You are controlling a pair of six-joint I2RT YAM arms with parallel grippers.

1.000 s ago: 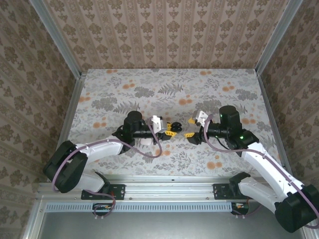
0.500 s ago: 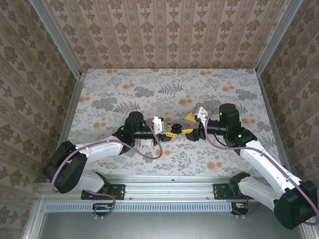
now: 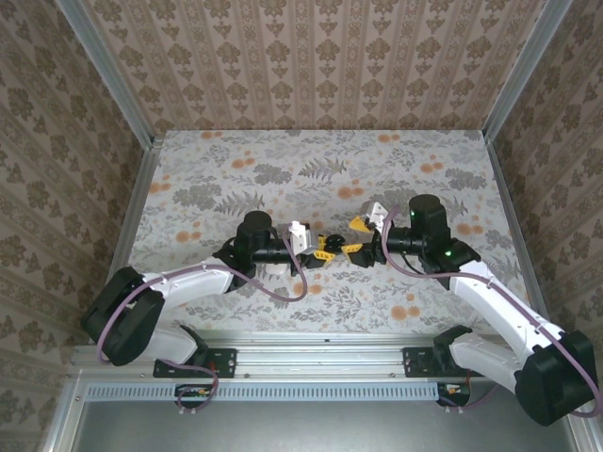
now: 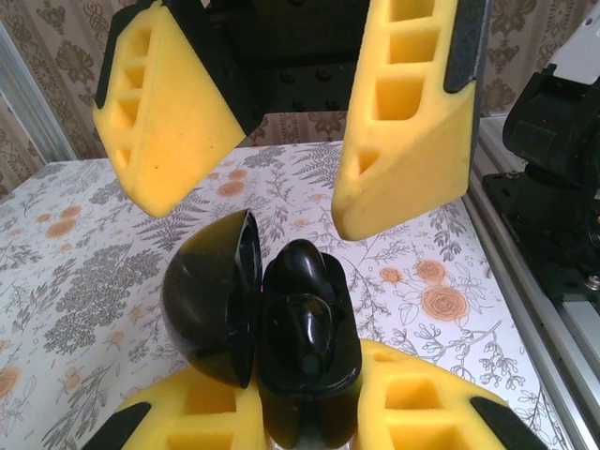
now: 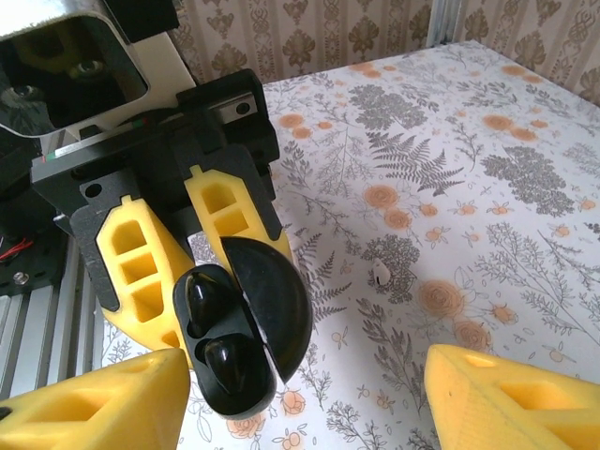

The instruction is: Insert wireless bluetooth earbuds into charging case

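Top external shows the table (image 3: 236, 160), both grippers meeting above its middle. The right gripper (image 3: 354, 236) has its fingers wide apart, close to the case. The left gripper (image 3: 325, 247) is clamped on the black case (image 5: 202, 375), lid (image 5: 272, 305) open, held off the surface. Two glossy earbuds (image 5: 225, 361) sit inside.

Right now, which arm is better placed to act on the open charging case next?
Right. The left gripper is shut on the black charging case, its lid open, so it is occupied. The right gripper faces the case, open and empty, probably free to work on it.
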